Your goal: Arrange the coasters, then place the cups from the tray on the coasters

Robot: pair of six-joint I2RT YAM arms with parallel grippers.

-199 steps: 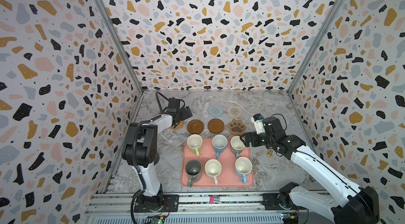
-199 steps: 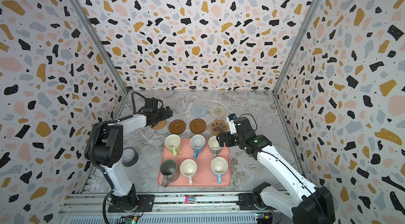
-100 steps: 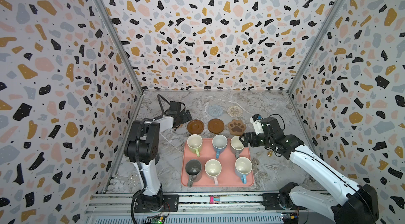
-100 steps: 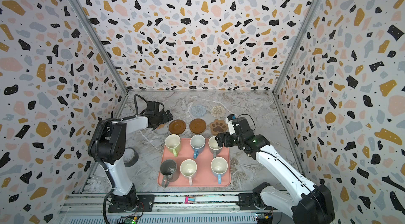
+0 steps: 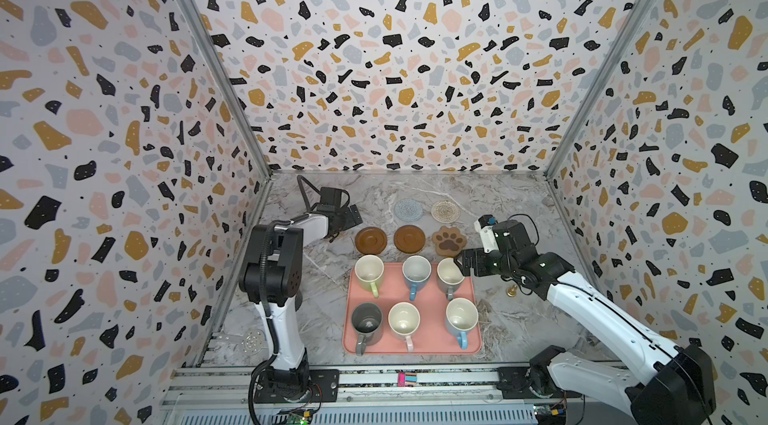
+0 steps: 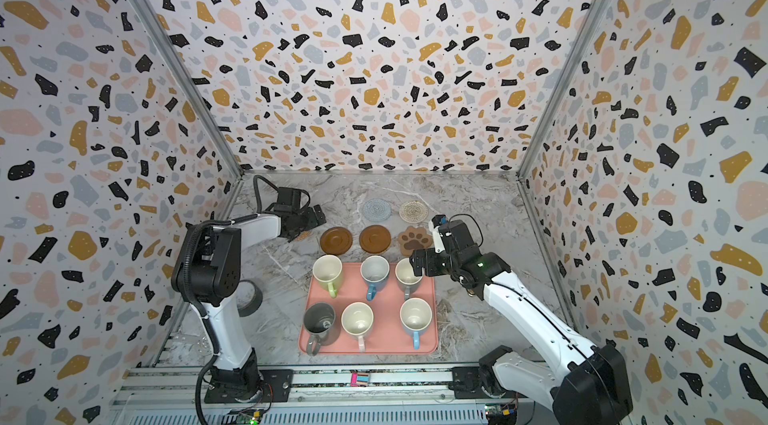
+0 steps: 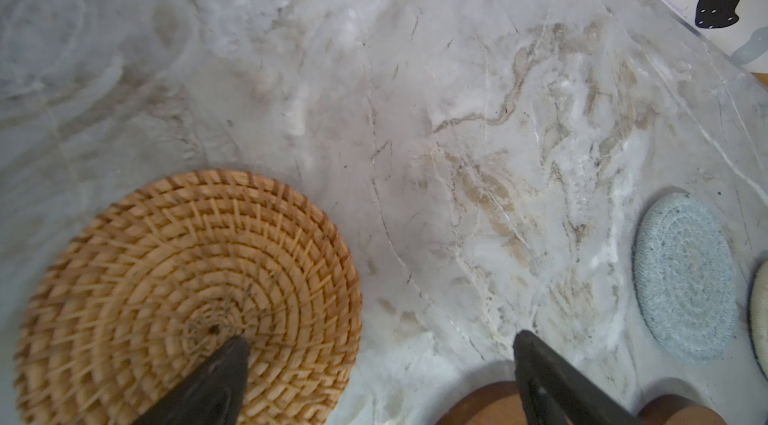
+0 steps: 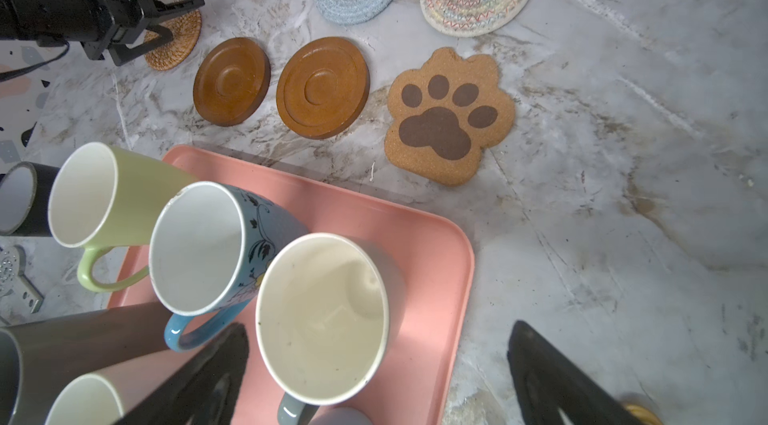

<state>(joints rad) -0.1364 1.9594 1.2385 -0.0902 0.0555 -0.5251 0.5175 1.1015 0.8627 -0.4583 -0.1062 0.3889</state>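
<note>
The pink tray (image 5: 415,351) carries six cups: light green (image 5: 368,273), blue (image 5: 415,273), light grey (image 5: 449,275), dark grey (image 5: 366,321), pale pink (image 5: 403,321) and a second blue (image 5: 461,317). Behind it lie two wooden discs (image 5: 370,240) (image 5: 409,239), a paw coaster (image 5: 449,241), a blue-grey round (image 5: 408,210) and a cream round (image 5: 446,211). My left gripper (image 7: 380,339) is open low over the marble, one finger above the tan woven coaster (image 7: 187,294). My right gripper (image 8: 378,329) hangs open above the light grey cup (image 8: 324,319), touching nothing.
A black tape roll (image 6: 251,298) and a perforated metal disc (image 5: 253,339) lie by the left arm's base. A small brass object (image 5: 512,290) sits on the marble right of the tray. Patterned walls close in three sides.
The left gripper has shifted slightly right, over the tan woven coaster. The right gripper has crept a little toward the tray. Both stay open.
</note>
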